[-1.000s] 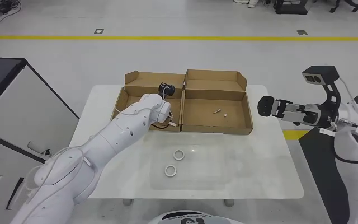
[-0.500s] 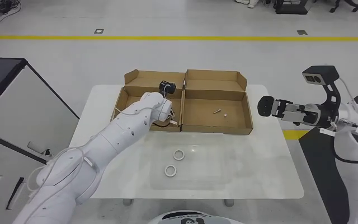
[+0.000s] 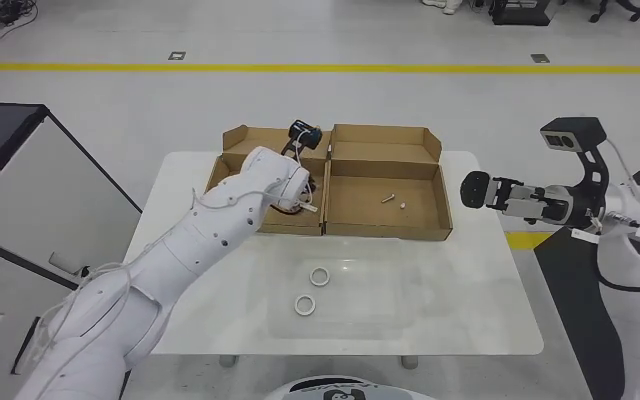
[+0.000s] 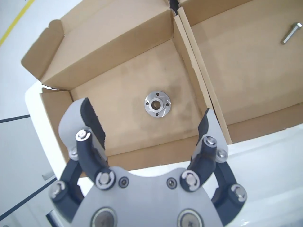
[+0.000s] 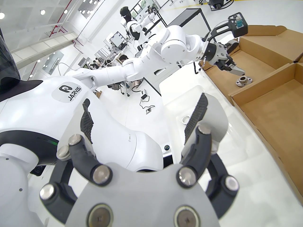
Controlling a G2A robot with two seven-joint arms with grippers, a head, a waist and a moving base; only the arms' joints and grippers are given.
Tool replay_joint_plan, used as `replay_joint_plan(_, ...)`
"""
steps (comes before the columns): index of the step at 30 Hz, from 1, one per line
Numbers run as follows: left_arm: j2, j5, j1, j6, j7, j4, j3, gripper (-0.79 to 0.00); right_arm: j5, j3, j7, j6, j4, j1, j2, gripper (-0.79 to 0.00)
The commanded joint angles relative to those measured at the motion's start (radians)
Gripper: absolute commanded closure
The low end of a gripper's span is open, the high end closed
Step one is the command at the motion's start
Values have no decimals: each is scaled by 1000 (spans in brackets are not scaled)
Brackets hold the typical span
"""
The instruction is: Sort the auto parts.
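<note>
A round metal flange (image 4: 158, 104) lies flat on the floor of the left cardboard box (image 4: 132, 55). My left gripper (image 4: 146, 108) hangs open above it, holding nothing; the right wrist view shows the same gripper (image 5: 233, 68) just above the flange (image 5: 242, 80). In the right box (image 3: 420, 215) rest a bolt (image 3: 388, 198) and a small pale part (image 3: 402, 205). Two white rings (image 3: 319, 276) (image 3: 304, 304) lie on the table in front of the boxes. My right gripper (image 3: 472, 189) is open and empty, level with the table's right edge, beside the right box.
The two open boxes stand side by side at the back of the white table (image 3: 470, 300), their flaps folded back. A faint clear tray outline (image 3: 400, 300) surrounds the rings. A black-framed cart (image 3: 30, 150) stands off the left side.
The left arm's wrist has risen above the left box, its camera now over the back flap. The right arm has not moved.
</note>
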Motion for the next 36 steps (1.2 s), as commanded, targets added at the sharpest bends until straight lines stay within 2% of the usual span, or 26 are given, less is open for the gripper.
replay_joint_plan(1,10,0,3,-47,-44,-59,-25,-785,0,0,0,0,0,0,0,-785)
replay_joint_plan(6,26,-35,11,-166,-151,-178,-75,-785,0,0,0,0,0,0,0,-785)
replay_joint_plan(12,39,-127,12,-365,-315,-275,-92,-785,0,0,0,0,0,0,0,-785)
replay_joint_plan(16,53,-186,10,-456,-315,-282,-66,-785,0,0,0,0,0,0,0,-785)
replay_joint_plan(22,90,-292,-8,-477,-315,-306,8,-785,0,0,0,0,0,0,0,-785)
replay_joint_plan(30,144,-444,-57,-431,-315,-362,132,-785,0,0,0,0,0,0,0,-785)
replay_joint_plan(36,168,-504,-92,-397,-315,-405,197,-785,0,0,0,0,0,0,0,-785)
